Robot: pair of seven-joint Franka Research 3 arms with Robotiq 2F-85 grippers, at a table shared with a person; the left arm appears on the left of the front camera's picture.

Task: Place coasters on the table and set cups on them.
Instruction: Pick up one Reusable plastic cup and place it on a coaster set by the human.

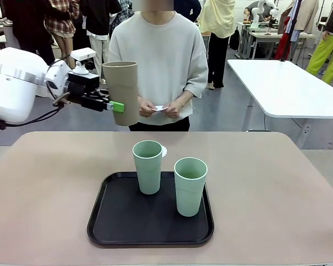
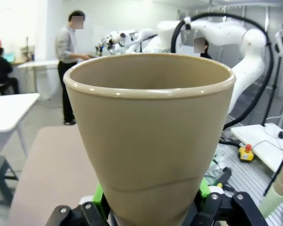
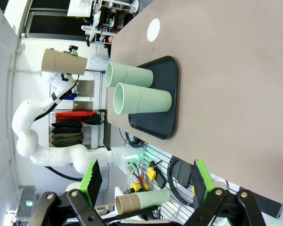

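My left gripper is shut on the brown cup and holds it upright, high above the far left of the table. In the left wrist view the brown cup stands between the green pads of the gripper. Two pale green cups stand on the black tray. One coaster lies on the table behind the left green cup; it is also the white disc in the right wrist view. The person's hands hold another coaster. My right gripper is open and empty, off the table.
The tray sits at the table's middle front, with both green cups on it. A person stands at the far edge. A white table is behind on the right. Spare cups lie off the table near my right gripper.
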